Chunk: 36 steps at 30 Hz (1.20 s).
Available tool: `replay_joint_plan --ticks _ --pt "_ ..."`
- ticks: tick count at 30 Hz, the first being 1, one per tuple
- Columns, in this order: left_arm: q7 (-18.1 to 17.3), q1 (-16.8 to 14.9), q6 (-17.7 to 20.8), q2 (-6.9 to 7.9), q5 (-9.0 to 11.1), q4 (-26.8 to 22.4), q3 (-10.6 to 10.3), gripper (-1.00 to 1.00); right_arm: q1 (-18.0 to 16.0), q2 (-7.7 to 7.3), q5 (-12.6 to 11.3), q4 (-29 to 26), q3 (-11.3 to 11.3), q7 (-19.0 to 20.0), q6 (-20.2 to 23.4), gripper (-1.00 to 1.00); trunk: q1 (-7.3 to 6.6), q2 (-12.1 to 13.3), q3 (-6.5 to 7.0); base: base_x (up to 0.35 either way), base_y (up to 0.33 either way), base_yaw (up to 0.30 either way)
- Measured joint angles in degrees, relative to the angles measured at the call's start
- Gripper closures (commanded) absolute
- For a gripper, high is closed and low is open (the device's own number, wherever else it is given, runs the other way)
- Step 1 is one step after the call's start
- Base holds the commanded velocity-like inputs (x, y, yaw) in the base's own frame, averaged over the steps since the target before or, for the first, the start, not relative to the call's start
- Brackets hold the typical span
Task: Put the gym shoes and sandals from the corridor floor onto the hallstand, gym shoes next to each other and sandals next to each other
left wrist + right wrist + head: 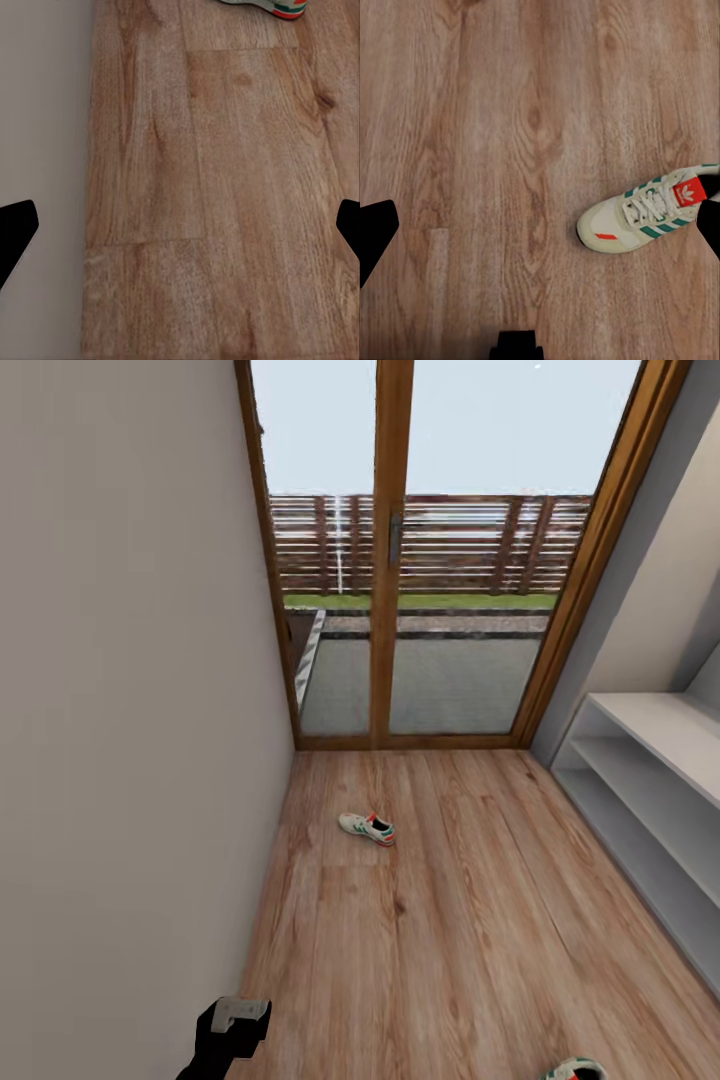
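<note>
- Head view: one trainer [367,827] lies on its sole in the middle of the wood floor [480,920], toe toward the left wall [120,710], well apart from the grey shoe rack [650,790] that runs along the right side.
- A second trainer [575,1071] shows partly at the lower edge of the same view, near the robot and also on the floor, so neither shoe is on the rack yet; the rack's shelves that show are bare.
- The glass door [440,560] closes the far end of the corridor, with a deck and fence beyond it.
- The left gripper [236,1022] hangs low beside the left wall, holding nothing; in the left wrist view its fingertips [16,232] stand wide apart over bare planks, and the heel of the far trainer [279,7] peeks in at the edge.
- Right wrist view: the right gripper's fingertips [376,236] are likewise spread and empty, and the near trainer [649,217] lies close by one of them, though contact cannot be told.
- My reading is that the right arm hangs over the near trainer because that shoe is the closest to reach and lies on the rack's side.
- No sandal can be made out in these pictures.
</note>
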Motion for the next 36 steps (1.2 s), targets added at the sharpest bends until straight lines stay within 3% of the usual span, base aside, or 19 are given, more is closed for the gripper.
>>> replay_joint_plan --ticks 36 --pt "0.1 0.0 0.0 0.0 0.0 0.0 0.0 -1.0 0.0 0.0 0.0 0.0 0.0 0.0 0.0 -1.0 0.02 0.0 0.0 0.089 0.001 0.0"
